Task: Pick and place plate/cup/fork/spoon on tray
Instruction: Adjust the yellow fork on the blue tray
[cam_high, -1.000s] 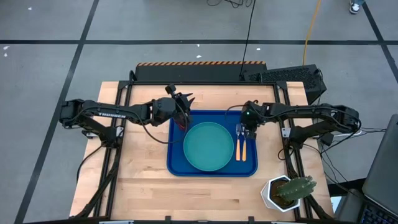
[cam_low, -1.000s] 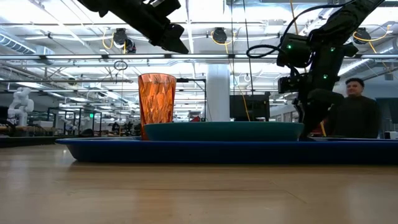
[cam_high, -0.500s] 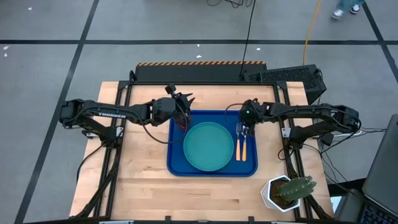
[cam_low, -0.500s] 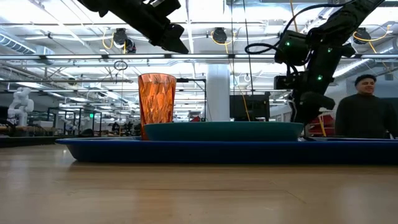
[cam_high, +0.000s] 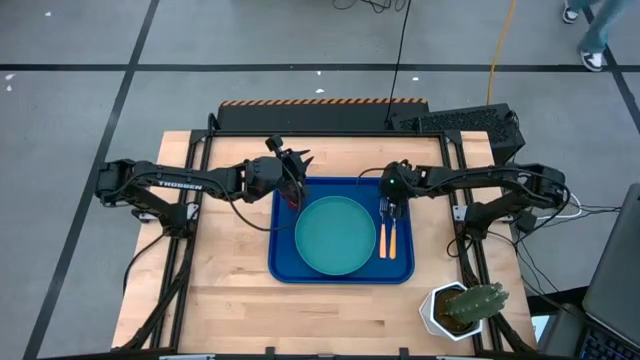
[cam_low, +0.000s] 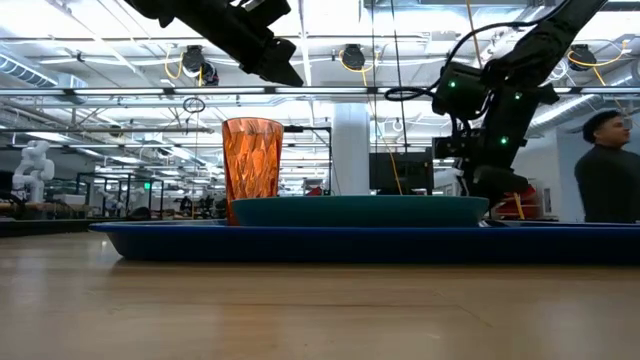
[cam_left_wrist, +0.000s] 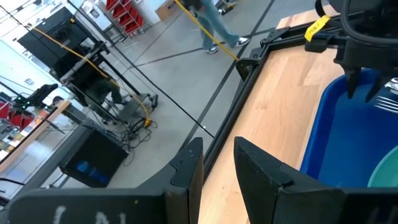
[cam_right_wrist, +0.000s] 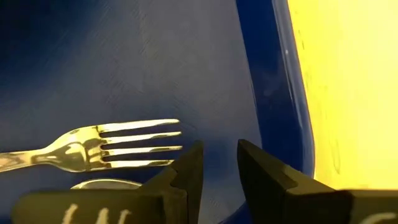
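Observation:
The blue tray (cam_high: 283, 262) lies mid-table. On it rest the teal plate (cam_high: 335, 235), the fork (cam_high: 382, 232) and the spoon (cam_high: 393, 238), side by side at the tray's right. The amber cup (cam_low: 252, 170) stands upright at the tray's far left corner. My left gripper (cam_high: 302, 158) hangs open well above the cup, seen also in the low view (cam_low: 285, 68). My right gripper (cam_high: 397, 206) is open, pointing steeply down just over the tray floor (cam_right_wrist: 186, 62), beside the fork's tines (cam_right_wrist: 140, 144). The spoon's bowl (cam_right_wrist: 102, 184) peeks out beside them.
A white pot with a cactus (cam_high: 462, 308) stands at the table's near right corner. A black box (cam_high: 460, 122) sits behind the far right edge. Bare wood (cam_high: 230, 290) lies left of and in front of the tray. A person (cam_low: 610, 170) moves in the room behind.
My right gripper has shifted a little toward the table's left over the tray's far right corner and tipped further downward, its fingers unchanged. The person behind the table has walked toward the right.

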